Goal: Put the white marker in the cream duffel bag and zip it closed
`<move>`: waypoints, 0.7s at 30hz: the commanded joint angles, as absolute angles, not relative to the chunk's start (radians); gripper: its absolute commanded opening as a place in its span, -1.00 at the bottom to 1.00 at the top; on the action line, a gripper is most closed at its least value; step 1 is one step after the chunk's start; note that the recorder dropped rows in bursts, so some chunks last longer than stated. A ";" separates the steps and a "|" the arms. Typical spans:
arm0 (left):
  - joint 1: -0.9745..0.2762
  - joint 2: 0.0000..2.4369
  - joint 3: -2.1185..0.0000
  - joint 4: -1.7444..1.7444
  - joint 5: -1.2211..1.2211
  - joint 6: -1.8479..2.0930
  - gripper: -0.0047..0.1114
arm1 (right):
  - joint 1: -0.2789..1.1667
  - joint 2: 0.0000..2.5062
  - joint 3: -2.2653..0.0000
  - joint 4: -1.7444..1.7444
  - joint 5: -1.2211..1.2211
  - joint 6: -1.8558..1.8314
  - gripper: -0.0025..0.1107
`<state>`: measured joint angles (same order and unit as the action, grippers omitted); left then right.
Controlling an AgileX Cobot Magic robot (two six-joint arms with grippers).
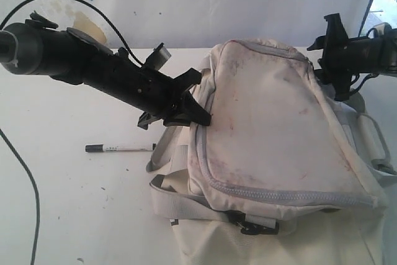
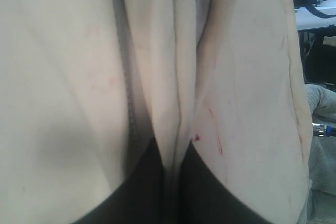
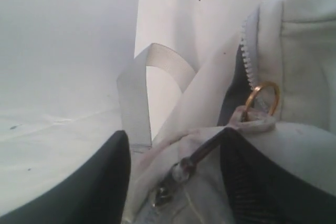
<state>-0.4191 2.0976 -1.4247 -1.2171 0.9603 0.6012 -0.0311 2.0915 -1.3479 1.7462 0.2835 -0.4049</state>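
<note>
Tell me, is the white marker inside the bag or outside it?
Outside. The white marker lies flat on the table, just left of the bag in the exterior view.

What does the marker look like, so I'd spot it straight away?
Find the big cream duffel bag on the white table. Just off its left side in the exterior view lies the white marker, flat on the tabletop. It alone is thin and pen-shaped, white with a black cap.

Exterior high; wrists close on bag
</note>
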 commanded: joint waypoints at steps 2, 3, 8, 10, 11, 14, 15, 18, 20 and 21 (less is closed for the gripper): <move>-0.416 2.082 -1.420 -1.210 0.990 0.602 -0.92 | -0.030 2.130 -1.375 1.744 0.285 -0.391 -0.16; -0.416 2.082 -1.420 -1.210 0.990 0.602 -0.92 | -0.030 2.134 -1.380 1.744 0.285 -0.395 -0.21; -0.416 2.082 -1.420 -1.207 0.990 0.602 -0.92 | -0.030 2.137 -1.388 1.744 0.286 -0.478 -0.83; -0.416 2.082 -1.420 -1.202 0.987 0.602 -0.92 | -0.030 2.137 -1.388 1.744 0.299 -0.537 -0.96; -0.416 2.082 -1.420 -1.202 0.987 0.602 -0.92 | -0.030 2.137 -1.388 1.744 0.301 -0.563 -0.96; -0.416 2.082 -1.420 -1.202 0.983 0.602 -0.92 | -0.030 2.131 -1.388 1.744 0.313 -0.654 -0.96; -0.416 2.082 -1.420 -1.202 0.981 0.600 -0.92 | -0.030 2.123 -1.388 1.744 0.317 -0.690 -0.96; -0.416 2.082 -1.420 -1.202 0.976 0.599 -0.92 | -0.030 2.098 -1.388 1.744 0.320 -0.804 -0.96; -0.416 2.082 -1.420 -1.202 0.970 0.599 -0.92 | -0.030 2.076 -1.388 1.744 0.318 -0.906 -0.96; -0.416 2.082 -1.420 -1.202 0.968 0.599 -0.92 | -0.030 2.068 -1.388 1.744 0.318 -0.968 -0.96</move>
